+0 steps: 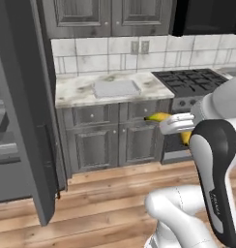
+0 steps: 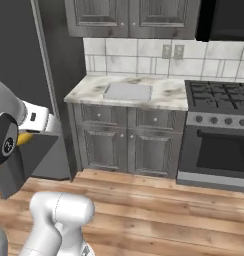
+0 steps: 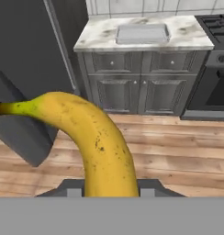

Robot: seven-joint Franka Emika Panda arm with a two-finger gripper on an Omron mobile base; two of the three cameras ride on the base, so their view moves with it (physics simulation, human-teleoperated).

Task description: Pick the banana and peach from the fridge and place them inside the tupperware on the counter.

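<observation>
A marbled white-and-grey counter (image 1: 81, 89) over dark wood-grain cabinets carries the shallow, round-cornered grey tupperware (image 1: 116, 88). Above the plank floor, the gripper (image 1: 164, 122) is clenched on the curved, brown-speckled yellow banana (image 3: 93, 140).

My end effector (image 1: 180, 127) hides the middle of the banana (image 1: 157, 116). My arm covers most of it in the right base view.
</observation>
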